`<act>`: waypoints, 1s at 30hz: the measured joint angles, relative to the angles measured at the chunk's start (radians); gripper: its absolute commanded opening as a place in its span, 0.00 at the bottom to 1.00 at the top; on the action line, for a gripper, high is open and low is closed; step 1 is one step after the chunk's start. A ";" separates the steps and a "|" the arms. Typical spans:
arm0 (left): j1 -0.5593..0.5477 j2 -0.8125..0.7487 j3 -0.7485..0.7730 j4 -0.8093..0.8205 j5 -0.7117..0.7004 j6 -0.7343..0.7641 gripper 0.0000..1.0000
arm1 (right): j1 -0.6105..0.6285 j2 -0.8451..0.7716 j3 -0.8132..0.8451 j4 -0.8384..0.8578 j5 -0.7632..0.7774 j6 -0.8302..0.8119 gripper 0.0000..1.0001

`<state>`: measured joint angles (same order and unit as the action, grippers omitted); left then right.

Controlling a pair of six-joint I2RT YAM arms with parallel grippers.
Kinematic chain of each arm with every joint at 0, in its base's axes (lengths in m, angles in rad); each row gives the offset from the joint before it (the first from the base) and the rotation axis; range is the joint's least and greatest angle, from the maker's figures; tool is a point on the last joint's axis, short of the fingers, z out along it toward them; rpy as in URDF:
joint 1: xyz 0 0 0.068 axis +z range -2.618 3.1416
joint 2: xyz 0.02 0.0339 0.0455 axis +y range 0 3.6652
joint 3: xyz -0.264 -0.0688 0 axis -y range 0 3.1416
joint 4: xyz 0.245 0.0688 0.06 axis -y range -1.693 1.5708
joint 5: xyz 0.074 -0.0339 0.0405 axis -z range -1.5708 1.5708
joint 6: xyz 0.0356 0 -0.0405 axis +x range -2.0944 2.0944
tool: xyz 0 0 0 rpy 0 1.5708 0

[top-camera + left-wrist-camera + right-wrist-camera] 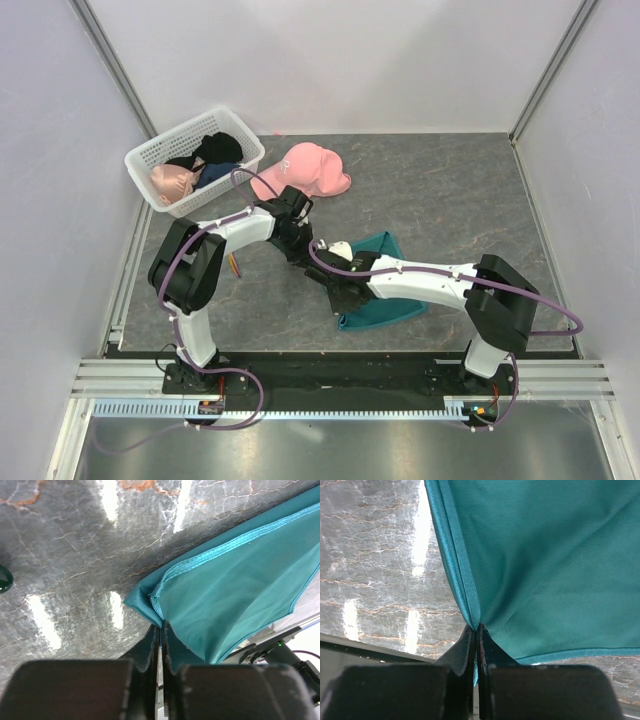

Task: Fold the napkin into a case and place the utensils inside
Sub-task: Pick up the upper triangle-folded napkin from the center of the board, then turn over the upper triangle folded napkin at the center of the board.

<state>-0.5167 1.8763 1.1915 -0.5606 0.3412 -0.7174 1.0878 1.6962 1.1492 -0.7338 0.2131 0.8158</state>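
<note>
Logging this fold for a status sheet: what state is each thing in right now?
napkin: pinched at its hemmed edge by both end effectors.
left end effector: shut on a napkin corner.
right end effector: shut on a napkin corner.
white basket: upright, holding clothes.
pink cap: lying crown up beside the basket.

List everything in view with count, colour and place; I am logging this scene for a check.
Napkin: one, teal, mid-table, partly under both arms.
Cap: one, pink, far side, right of the basket.
Basket: one, white, far-left corner.
Cloth items: several, black, blue and peach, inside the basket.
Table: one, grey marbled.
Left gripper: one, black, shut on the napkin near a corner.
Right gripper: one, black, shut on the napkin's hem.
</note>
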 measured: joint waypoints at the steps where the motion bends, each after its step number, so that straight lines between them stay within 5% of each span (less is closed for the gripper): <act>1: 0.000 -0.001 0.000 0.003 0.000 0.000 0.02 | 0.000 0.000 0.000 0.001 -0.004 -0.001 0.00; 11: 0.036 -0.204 -0.001 -0.013 0.027 0.001 0.02 | 0.048 0.023 0.221 -0.052 -0.101 -0.065 0.00; 21: 0.230 -0.522 0.132 -0.293 -0.071 -0.011 0.02 | 0.072 0.122 0.564 0.047 -0.270 -0.194 0.00; 25: 0.179 -0.570 0.181 -0.344 -0.149 -0.056 0.02 | 0.034 -0.013 0.351 0.329 -0.425 -0.181 0.00; 30: -0.062 -0.476 0.190 -0.275 -0.222 -0.109 0.02 | -0.108 -0.226 -0.171 0.689 -0.659 -0.043 0.00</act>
<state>-0.5785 1.4002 1.3815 -0.8356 0.1192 -0.8268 0.9798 1.4700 0.9779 -0.0452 -0.4458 0.7731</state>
